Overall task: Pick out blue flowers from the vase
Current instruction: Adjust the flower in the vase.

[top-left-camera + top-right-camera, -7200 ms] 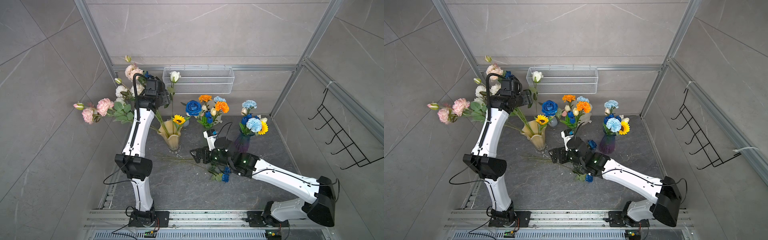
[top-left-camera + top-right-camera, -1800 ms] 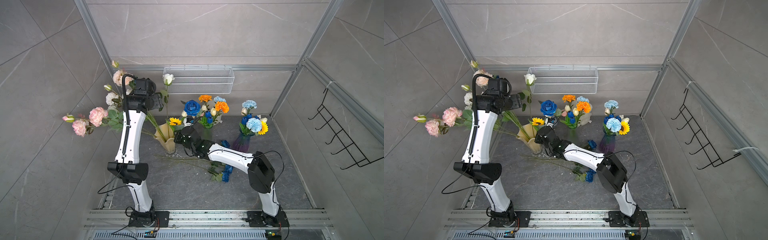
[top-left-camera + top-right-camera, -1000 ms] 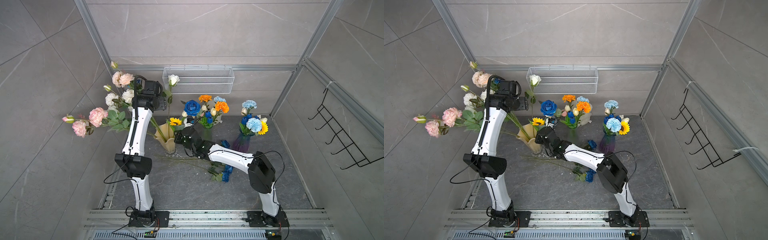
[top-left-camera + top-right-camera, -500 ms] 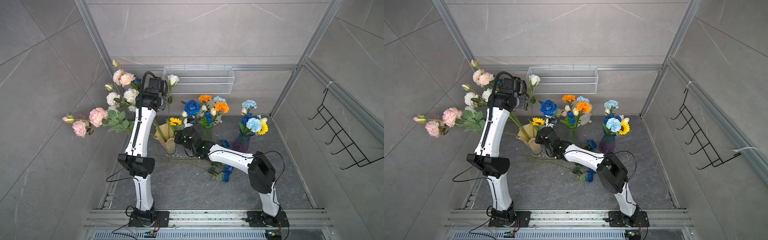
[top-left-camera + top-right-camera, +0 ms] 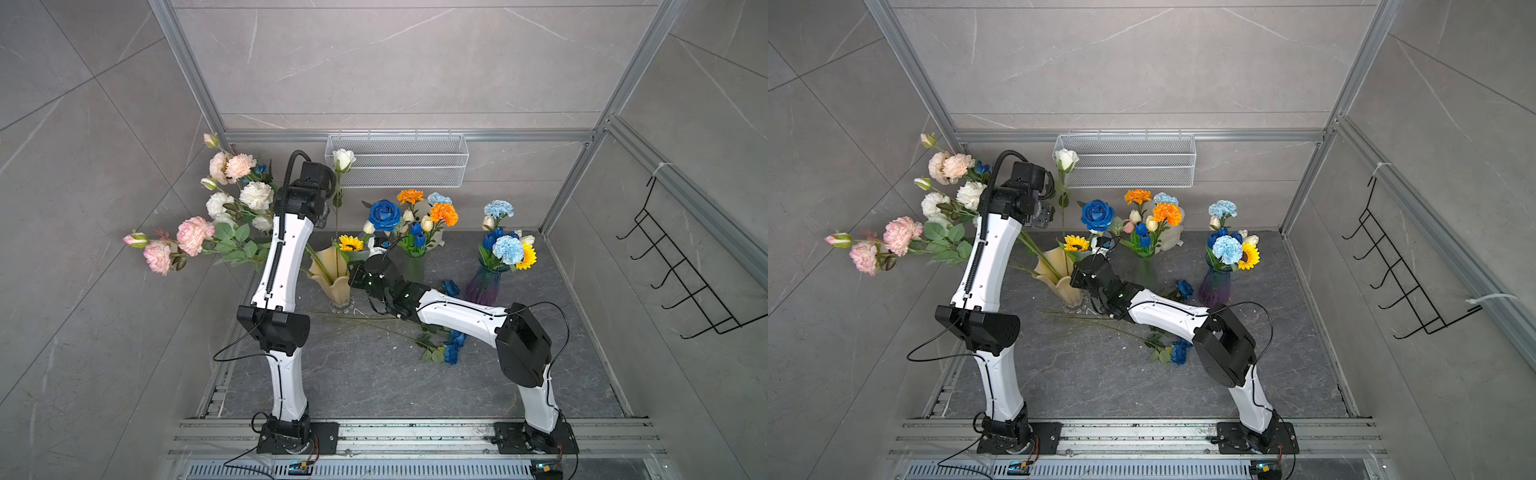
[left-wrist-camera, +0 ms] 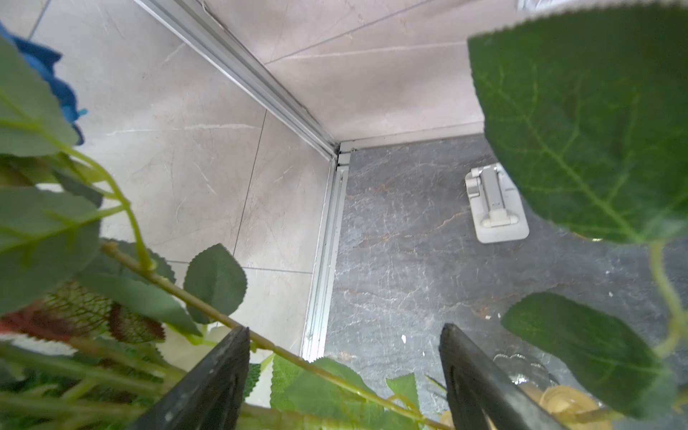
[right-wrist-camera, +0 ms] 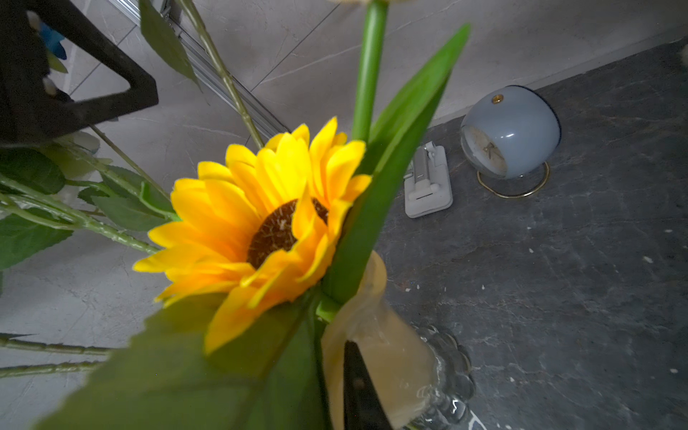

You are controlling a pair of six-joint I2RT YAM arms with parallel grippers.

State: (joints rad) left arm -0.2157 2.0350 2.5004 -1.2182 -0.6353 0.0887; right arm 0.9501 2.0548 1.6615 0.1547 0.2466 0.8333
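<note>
A cream vase holds pink and white blooms, a sunflower and a small deep blue flower, which also shows in the left wrist view. High among its stems my left gripper stands open, with one green stem crossing between its fingers. My right gripper is down at the vase's rim. One black finger lies against the vase wall and the other is hidden by leaves. Two blue roses lie on the table.
The cream vase also holds a large blue rose. A middle vase holds orange carnations and blue tulips. A purple vase holds pale blue carnations. Loose stems lie across the table. A wire basket hangs on the back wall, with a small grey lamp below.
My left gripper has turned and moved a little, still between the pink and white blooms and the white rose's stem. The right arm has moved in to the cream vase and its gripper has closed.
</note>
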